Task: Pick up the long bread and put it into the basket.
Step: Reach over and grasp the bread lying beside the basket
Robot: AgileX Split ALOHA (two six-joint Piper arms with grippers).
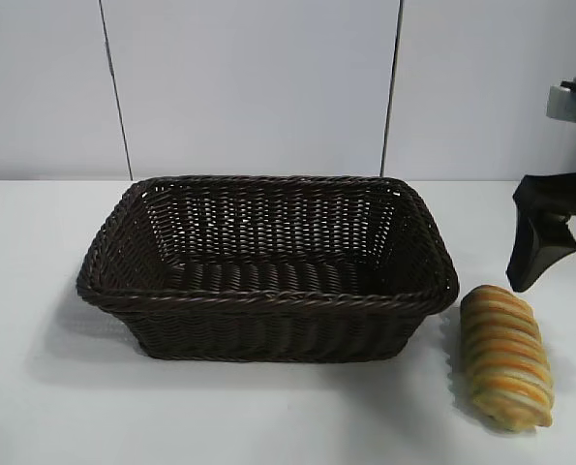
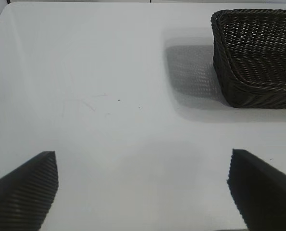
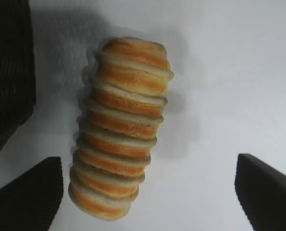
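Note:
The long bread (image 1: 505,356), golden with orange-brown cross stripes, lies on the white table just right of the basket's front right corner. The dark brown wicker basket (image 1: 268,295) stands mid-table with nothing inside. My right gripper (image 1: 544,237) hangs above the table behind the bread, not touching it. In the right wrist view it (image 3: 149,187) is open; the long bread (image 3: 121,130) has its near end between the fingers, close to one of them, and the basket (image 3: 8,72) shows at the edge. My left gripper (image 2: 143,183) is open over bare table, with the basket (image 2: 258,72) farther off.
The white table (image 1: 268,417) runs to a pale panelled wall behind. Part of the right arm's mount (image 1: 573,102) shows at the right edge. The basket casts a shadow on the table beside it.

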